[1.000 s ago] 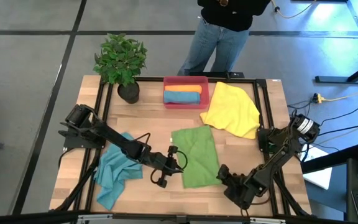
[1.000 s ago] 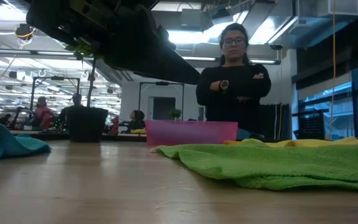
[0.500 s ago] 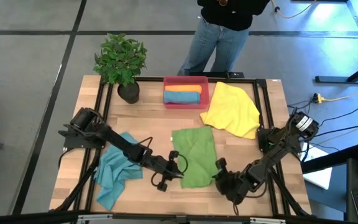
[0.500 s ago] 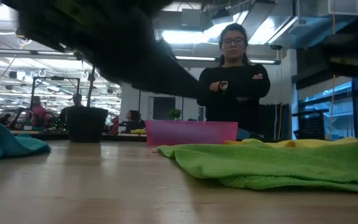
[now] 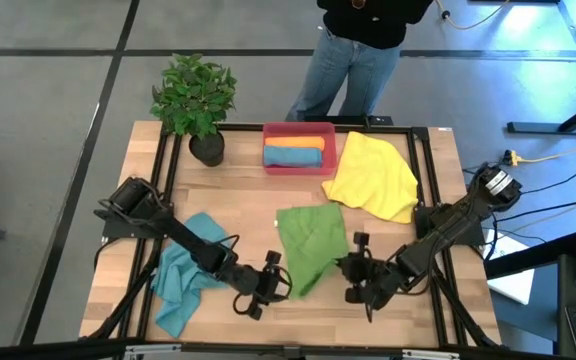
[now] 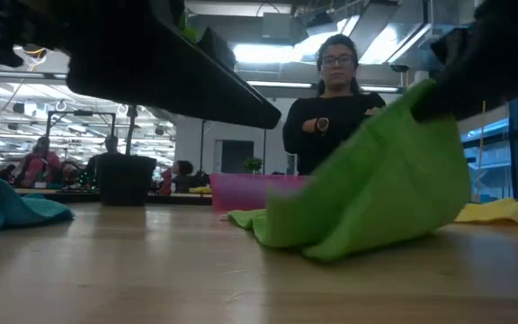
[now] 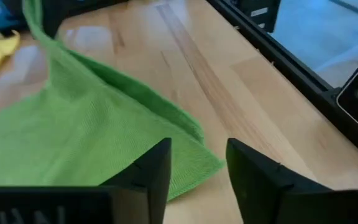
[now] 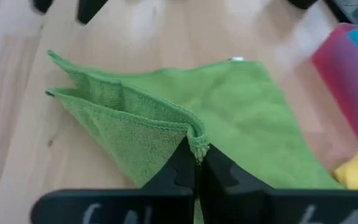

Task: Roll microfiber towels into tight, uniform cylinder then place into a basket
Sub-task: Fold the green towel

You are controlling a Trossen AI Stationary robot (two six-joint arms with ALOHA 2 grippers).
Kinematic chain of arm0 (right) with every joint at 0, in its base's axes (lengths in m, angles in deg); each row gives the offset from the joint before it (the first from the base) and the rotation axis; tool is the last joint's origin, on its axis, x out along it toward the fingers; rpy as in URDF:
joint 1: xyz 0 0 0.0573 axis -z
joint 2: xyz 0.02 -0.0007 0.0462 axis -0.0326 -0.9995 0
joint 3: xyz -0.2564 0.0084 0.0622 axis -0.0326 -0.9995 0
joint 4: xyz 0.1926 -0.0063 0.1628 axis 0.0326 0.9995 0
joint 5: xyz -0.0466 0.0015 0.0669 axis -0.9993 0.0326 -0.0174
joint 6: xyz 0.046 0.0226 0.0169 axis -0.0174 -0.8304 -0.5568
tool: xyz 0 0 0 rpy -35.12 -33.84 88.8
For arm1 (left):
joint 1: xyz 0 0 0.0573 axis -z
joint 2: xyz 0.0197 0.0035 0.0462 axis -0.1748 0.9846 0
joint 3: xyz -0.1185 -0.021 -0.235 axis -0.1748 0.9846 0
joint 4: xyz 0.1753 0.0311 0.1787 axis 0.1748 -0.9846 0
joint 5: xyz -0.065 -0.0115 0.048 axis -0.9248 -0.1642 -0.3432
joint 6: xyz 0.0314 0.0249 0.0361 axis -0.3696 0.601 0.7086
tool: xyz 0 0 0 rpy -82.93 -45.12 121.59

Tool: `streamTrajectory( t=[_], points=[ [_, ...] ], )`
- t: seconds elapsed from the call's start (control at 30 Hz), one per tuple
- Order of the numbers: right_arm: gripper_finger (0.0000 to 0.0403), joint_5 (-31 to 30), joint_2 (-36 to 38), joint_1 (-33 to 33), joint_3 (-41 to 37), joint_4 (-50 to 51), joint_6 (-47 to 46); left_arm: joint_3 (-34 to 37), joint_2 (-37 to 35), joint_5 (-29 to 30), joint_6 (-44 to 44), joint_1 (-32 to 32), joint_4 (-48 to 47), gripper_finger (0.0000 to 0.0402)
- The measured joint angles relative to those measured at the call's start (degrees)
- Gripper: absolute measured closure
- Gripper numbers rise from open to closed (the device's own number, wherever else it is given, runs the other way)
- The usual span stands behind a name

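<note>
R tool (image 8: 197,163) pinching green towel (image 5: 311,240) corner, lifted, fold running diagonal; L tool (image 7: 197,163) spread, low by its near edge.

Green towel (image 5: 311,243) lies before the red-pink basket (image 5: 299,131), one corner lifted and folded over. Yellow towel (image 5: 373,178) sprawls beside the basket; teal towel (image 5: 183,270) crumpled farther off. Orange (image 5: 293,157) and blue rolls (image 5: 294,143) fill the basket.

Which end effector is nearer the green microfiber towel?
Right. The right end effector pinches the green microfiber towel by its edge; the left end effector sits open just beside its near corner.
</note>
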Motion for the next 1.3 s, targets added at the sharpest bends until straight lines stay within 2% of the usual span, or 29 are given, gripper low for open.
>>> streamTrajectory(
  t=[0.33,0.43,0.53,0.73,0.87,1.13,1.3],
  points=[
    [0.0401,-0.4,1.3,4.9,0.0,0.4,-1.4,0.0,1.6,8.7,-4.1,1.0,0.5,0.0194],
    [0.0401,0.0,1.3,6.1,0.0,0.4,-1.4,-1.0,2.9,11.8,-14.1,0.5,1.0,0.0182],
    [0.0401,1.1,1.3,7.2,0.0,0.4,-1.2,-2.1,2.9,11.6,-23.4,-0.9,0.2,0.0171],
    [0.0401,1.8,1.3,7.8,0.0,0.7,-1.0,-5.2,2.9,10.0,-25.5,-0.9,-0.6,0.0147],
    [0.0401,1.8,1.3,7.8,0.0,0.7,-0.9,-7.7,5.2,9.3,-29.6,-1.5,-5.4,0.0137],
    [0.0401,2.9,1.3,7.8,-0.1,0.7,-1.0,-11.5,9.0,9.6,-42.7,-2.6,-14.9,0.0139],
    [0.0401,3.3,1.3,7.8,-0.1,0.7,-1.0,-11.7,9.0,10.2,-42.9,-3.1,-14.7,0.0139]
  ],
)
